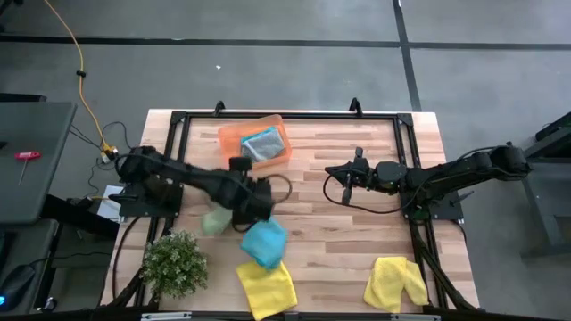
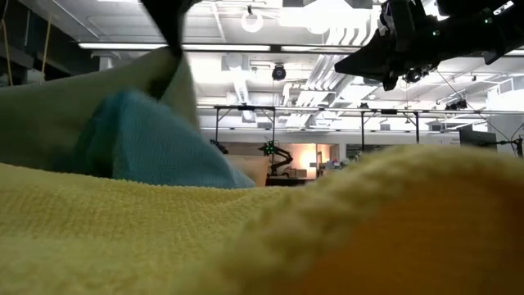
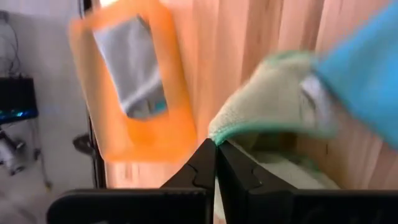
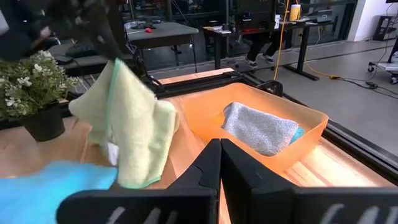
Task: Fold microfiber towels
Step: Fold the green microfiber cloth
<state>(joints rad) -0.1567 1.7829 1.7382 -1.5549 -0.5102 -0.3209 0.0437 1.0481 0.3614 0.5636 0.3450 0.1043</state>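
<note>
Presently a light green towel (image 4: 134, 127) is pinched by one corner in the clenched left end effector (image 3: 216, 149) and lifted above the worktop (image 1: 339, 241), between the orange tray (image 1: 234, 136) and the plant (image 1: 174, 261). Judged from this, the pick-up step is in hand; spreading it flat is called for next. Five towels are counted: one green, one teal (image 1: 265, 242) just past the plant, two yellow (image 1: 268, 287) (image 1: 395, 281) at the near edge, one grey (image 1: 261, 144) in the tray. The right end effector (image 1: 343, 174) waits clenched and empty to the right of the tray.
</note>
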